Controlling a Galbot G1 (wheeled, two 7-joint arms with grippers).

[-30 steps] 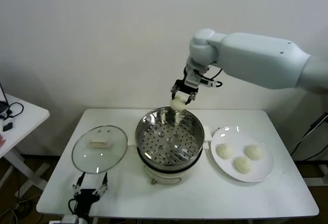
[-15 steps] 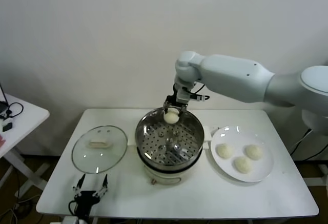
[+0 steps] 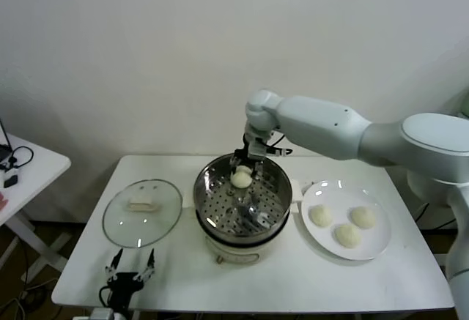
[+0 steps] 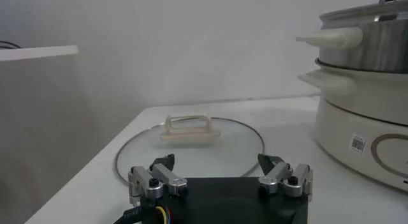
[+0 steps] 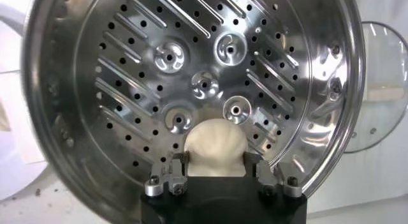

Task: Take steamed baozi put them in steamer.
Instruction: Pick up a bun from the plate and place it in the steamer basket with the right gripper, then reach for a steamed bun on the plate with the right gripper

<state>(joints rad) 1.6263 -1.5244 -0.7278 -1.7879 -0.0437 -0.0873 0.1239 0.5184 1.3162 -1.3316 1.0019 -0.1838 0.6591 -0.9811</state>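
Note:
The steamer (image 3: 212, 221) stands mid-table, its perforated steel floor (image 5: 127, 72) holding one baozi. My right gripper (image 3: 243, 169) reaches down inside its far rim, opening around the steamed baozi (image 3: 241, 179). In the right wrist view that cream bun (image 5: 215, 145) fills the gap between the fingers of the right gripper (image 5: 216, 158), on the floor beside the wall. Three more baozi (image 3: 320, 215) (image 3: 363, 217) (image 3: 347, 235) lie on the white plate (image 3: 377, 245) to the right. My left gripper (image 3: 130, 269) is parked open at the table's front left, also seen as the left gripper (image 4: 217, 160).
The round glass lid (image 3: 117, 225) with its cream handle (image 3: 142, 204) lies flat left of the steamer, just ahead of the left gripper; the same lid (image 4: 191, 149) fills the left wrist view. A small white side table (image 3: 29, 166) stands at far left.
My right arm has come down and toward the steamer's middle, lowering the baozi from above the far rim to inside the pot. The left arm has not moved.

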